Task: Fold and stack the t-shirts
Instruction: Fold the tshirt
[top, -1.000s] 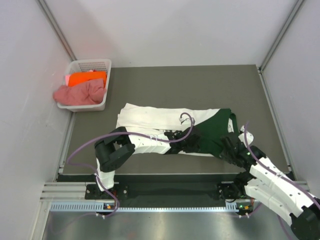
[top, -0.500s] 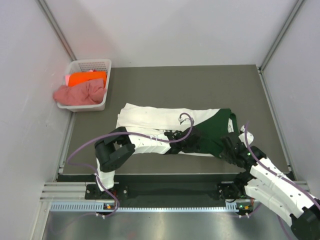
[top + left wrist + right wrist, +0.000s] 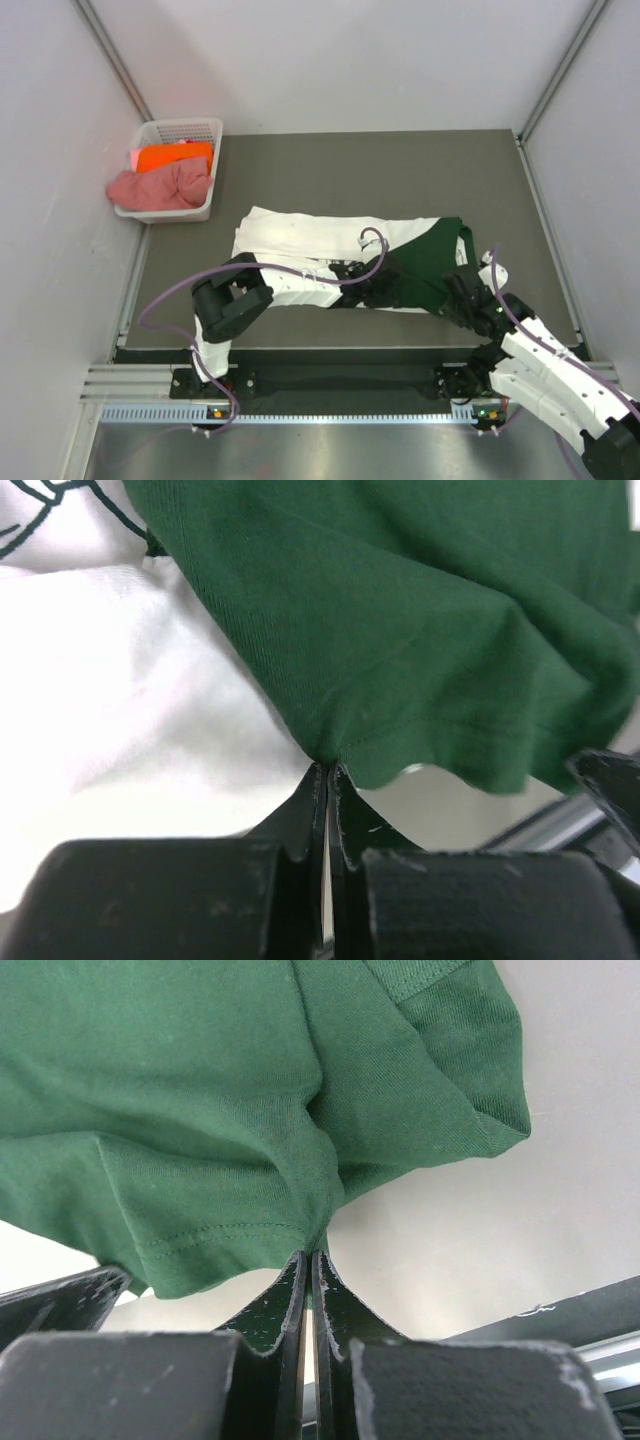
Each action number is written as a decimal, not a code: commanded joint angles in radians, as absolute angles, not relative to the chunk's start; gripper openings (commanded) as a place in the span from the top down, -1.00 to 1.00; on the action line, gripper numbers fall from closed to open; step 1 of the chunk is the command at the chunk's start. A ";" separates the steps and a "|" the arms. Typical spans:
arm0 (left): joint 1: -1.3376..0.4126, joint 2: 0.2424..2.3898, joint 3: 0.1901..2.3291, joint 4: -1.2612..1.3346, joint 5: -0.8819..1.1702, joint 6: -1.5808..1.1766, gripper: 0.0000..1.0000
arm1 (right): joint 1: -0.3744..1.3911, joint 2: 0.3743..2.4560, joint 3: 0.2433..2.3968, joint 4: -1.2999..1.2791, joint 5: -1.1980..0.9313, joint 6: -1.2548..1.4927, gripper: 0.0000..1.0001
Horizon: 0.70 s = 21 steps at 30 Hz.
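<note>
- The shirt [image 3: 320, 240], white in front with dark green sleeves and back, lies across the middle of the table [image 3: 400, 165]. Its white part is to the left and the green part to the right.
- The left gripper [image 3: 327, 772] has its jaws pressed together on the green hem, right where green meets white, and the cloth puckers into the tips.
- The right gripper [image 3: 308, 1258] is also closed tight, nipping a fold of green cloth at the shirt's near right corner.
- The cloth looks light, soft and limp. It will sag and bunch wherever it isn't held, so stitched hems and corners are the best places to hold it, and the two grips need to stay well apart to keep an edge taut.
- A thin pinch like these could slip if pulled hard, and a slow, low drag seems safer.
- A white basket [image 3: 165, 128] sits at the far left, well apart, holding an orange shirt [image 3: 172, 157] and a pink shirt [image 3: 155, 187].
- The left arm lies across the shirt's near edge with its cable looping over the cloth, and that may snag a fold. The far half of the table is bare.
</note>
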<state>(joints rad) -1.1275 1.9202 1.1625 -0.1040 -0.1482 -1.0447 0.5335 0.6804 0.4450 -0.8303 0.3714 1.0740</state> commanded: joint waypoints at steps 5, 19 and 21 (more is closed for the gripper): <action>-1.112 1.776 1.114 -0.109 -0.084 -1.042 1.00 | 0.528 0.667 0.482 -0.877 0.362 1.074 0.98; -1.111 1.718 1.046 -0.143 -0.081 -1.049 1.00 | 0.528 0.669 0.508 -0.926 0.333 1.091 0.62; -1.111 1.715 1.037 -0.144 -0.078 -1.045 1.00 | 0.528 0.666 0.506 -0.925 0.336 1.094 0.45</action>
